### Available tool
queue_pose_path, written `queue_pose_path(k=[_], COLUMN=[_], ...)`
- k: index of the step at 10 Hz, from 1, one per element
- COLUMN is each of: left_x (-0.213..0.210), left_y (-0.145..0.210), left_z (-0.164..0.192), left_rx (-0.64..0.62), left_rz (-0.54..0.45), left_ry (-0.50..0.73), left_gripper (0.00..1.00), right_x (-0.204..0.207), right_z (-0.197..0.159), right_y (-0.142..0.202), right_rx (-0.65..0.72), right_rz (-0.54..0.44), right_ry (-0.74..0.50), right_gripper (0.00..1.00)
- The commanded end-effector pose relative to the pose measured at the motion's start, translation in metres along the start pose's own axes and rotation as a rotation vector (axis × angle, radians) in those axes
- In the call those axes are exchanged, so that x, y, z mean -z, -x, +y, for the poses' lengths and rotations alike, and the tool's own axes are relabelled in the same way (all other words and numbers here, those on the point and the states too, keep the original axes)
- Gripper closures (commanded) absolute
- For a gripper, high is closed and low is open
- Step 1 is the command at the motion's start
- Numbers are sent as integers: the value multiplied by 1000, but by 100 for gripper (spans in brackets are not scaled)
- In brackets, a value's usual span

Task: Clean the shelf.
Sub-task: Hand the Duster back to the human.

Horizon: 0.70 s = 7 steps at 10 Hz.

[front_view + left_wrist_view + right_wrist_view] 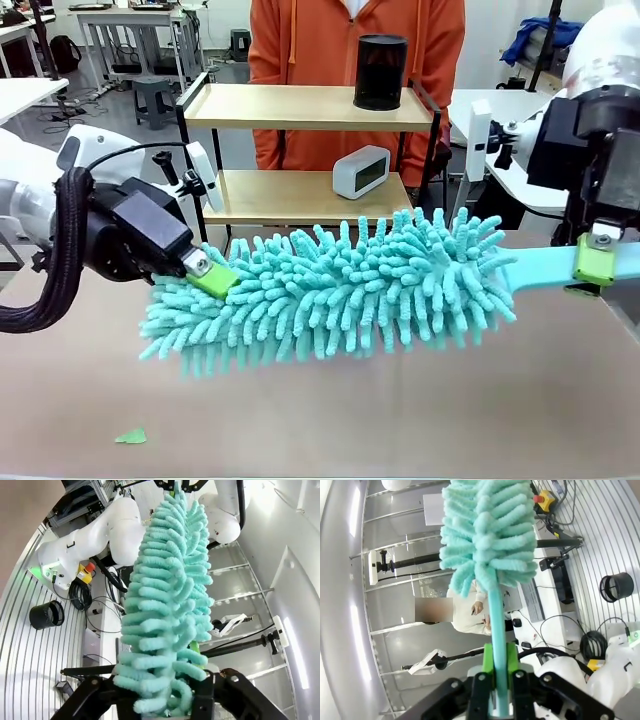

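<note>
Duster (pixel 340 290) was in hand, held level above the table (pixel 400 420), well short of the shelf (pixel 300 105) at 12 o'clock. Right gripper (pixel 597 262) was clamped on the handle at 3 o'clock; left gripper (pixel 208 273) was pinching the fluffy tip at 9 o'clock. Both boards looked untouched: black cup (pixel 381 72) on top, white clock (pixel 361 171) on tier 2. By my read, all wiping remained.

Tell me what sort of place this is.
Probably a robotics lab or workshop rather than a home. White work tables and stools stand behind the person, a small shelf serves as a prop, and cables and an emergency-stop button lie nearby.
</note>
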<state>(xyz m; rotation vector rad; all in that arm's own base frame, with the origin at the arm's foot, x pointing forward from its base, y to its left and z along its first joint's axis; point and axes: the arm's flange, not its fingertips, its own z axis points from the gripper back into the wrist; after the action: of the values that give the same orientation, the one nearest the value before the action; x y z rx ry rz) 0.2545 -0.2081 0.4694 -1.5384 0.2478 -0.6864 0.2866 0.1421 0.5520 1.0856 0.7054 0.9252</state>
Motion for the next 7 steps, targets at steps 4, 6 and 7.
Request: queue_pose_path(k=[4,6,7], left_x=[22,21,21], left_y=[35,36,35], left_z=[3,4,4], left_rx=[9,10,12], left_rz=[103,101,94], left_ry=[21,12,6], left_gripper=[100,100,100], right_x=[1,1,2], right_z=[-1,-4,-6], right_y=[1,3,3], right_rx=[-15,-4,-1], right_rz=[-9,-22,-27], right_ry=[2,8,3], right_gripper=[88,88,88])
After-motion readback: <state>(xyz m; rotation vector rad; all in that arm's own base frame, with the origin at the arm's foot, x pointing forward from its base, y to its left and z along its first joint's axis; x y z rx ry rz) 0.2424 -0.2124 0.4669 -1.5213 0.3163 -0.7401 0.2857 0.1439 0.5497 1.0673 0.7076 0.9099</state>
